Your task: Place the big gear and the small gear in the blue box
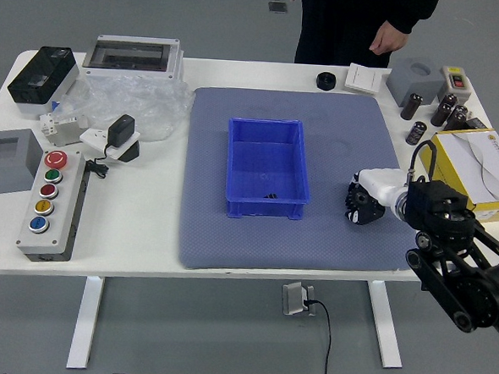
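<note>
My right hand (366,199), with a white back and black front, is low over the right part of the blue-grey mat, a short way right of the blue box (267,212). Whether it holds a gear is too dark to tell. The box is open at the top, and one small dark toothed piece (270,196), apparently the small gear, lies inside near its front wall. I cannot make out the big gear; the hand may cover it. My left hand is out of view.
A black round piece (325,81) lies behind the mat. Dark cylinders (411,106) and a yellow-edged box (490,172) stand at right. The button panel (53,213) is at left. A person stands at the far side, hands (389,39) off the table.
</note>
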Robot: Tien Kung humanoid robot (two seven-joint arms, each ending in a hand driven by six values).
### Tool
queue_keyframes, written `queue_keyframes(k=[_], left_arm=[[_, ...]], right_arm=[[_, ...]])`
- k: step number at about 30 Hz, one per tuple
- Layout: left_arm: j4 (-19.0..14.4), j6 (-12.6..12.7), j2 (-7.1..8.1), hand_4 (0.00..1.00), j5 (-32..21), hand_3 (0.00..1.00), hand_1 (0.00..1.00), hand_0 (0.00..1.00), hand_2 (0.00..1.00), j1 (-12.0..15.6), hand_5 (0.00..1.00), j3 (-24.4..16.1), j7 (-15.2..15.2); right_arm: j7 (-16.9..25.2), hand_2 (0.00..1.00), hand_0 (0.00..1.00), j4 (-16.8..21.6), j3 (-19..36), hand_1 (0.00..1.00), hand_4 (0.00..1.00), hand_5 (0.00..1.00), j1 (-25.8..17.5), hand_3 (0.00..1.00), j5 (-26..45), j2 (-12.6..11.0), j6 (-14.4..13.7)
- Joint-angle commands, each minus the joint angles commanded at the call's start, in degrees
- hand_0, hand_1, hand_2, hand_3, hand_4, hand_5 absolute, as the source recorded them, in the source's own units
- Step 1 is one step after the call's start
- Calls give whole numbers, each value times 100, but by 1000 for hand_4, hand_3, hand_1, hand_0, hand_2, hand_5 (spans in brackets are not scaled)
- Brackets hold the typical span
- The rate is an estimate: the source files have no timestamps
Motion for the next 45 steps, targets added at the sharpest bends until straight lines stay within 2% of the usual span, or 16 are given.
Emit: queue_keyframes(k=[11,12,17,18,23,24,35,45], left_arm=[[0,-2,3,566,5,688,770,792,765,1,260,10,1],[0,-2,3,565,5,687,770,793,765,1,261,11,1],[0,-2,4,565,11,687,770,793,765,4,261,14,2],[0,-2,4,565,10,689,770,793,765,5,262,15,2],[0,-4,3,565,10,689,770,793,765,8,262,19,1],[0,-4,3,565,10,688,770,793,765,9,261,20,1],[0,0,6,564,10,688,770,793,765,3,262,13,0],[0,0,9,563,-3,689,770,793,765,1,264,10,-1]], right_arm=[[-9,694,669,-63,16,625,664,302,16,665,0,44,-124],[-8,619,621,-68,17,565,607,296,15,640,0,45,-145],[7,619,621,-97,15,565,607,296,12,640,0,52,-229],[11,567,589,-103,14,518,517,264,12,614,0,54,-245],[26,567,589,-128,8,518,517,264,7,614,0,61,-315],[28,543,570,-130,8,497,471,222,6,601,0,62,-330],[41,526,558,-102,76,484,464,206,26,582,0,60,-492],[33,511,552,-26,200,476,483,227,99,571,0,22,-505]])
